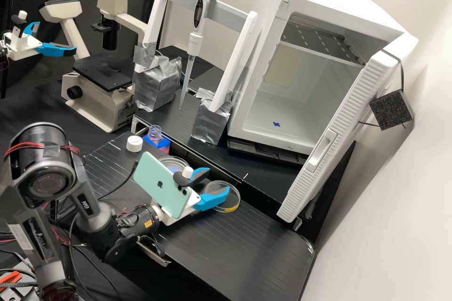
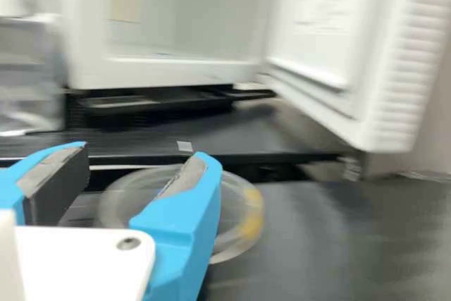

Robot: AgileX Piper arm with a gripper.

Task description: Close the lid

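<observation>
Over the bench [image 1: 259,244], claw [image 1: 218,179] hangs partly open w/ nothing held, nr the yellow-marked dish [image 1: 234,198], spread prob. to straddle it, contact unclear.

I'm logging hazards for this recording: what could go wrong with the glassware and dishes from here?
The open gripper is right by the clear dish with the yellow mark, so a finger might nudge or tip it. The other round dish lies close by and could be bumped too. The bottle stands uncapped, so a knock might spill any contents.
</observation>
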